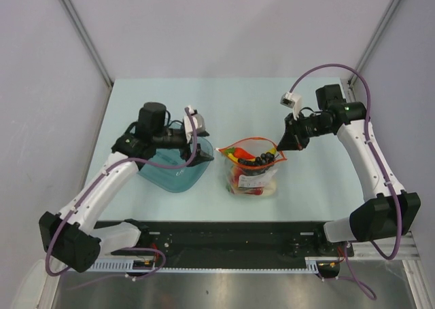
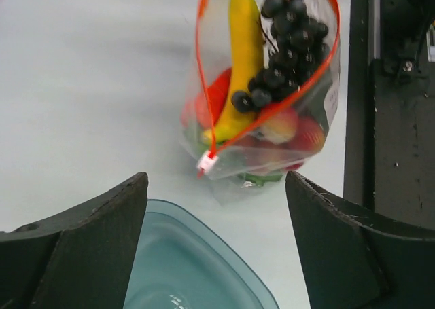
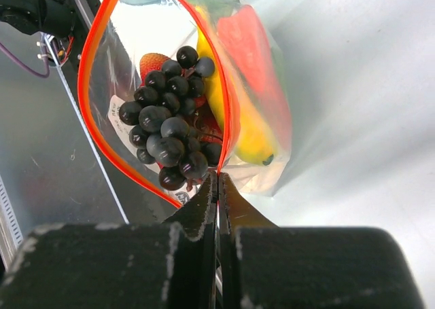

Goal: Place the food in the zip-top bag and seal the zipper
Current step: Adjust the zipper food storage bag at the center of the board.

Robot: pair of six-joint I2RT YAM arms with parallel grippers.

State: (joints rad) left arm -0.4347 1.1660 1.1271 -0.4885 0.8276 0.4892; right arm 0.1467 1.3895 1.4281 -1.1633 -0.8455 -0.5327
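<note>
Two grippers, right gripper (image 3: 217, 187) pinched shut on the zipper (image 3: 88, 119) at the zip-top bag (image 1: 255, 180) corner, bag mouth open, banana (image 2: 245, 51), grape bunch (image 3: 166, 129) and pepper (image 3: 250, 44) inside the bag, left gripper (image 1: 200, 154) spread open left of the bag, above the teal bowl (image 1: 170, 176)

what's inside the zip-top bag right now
The zip-top bag holds a yellow banana, a dark grape bunch on top, a red-orange pepper beside the banana and red berries underneath. A bit of green shows at the bottom; the rest is covered by the other food.
</note>
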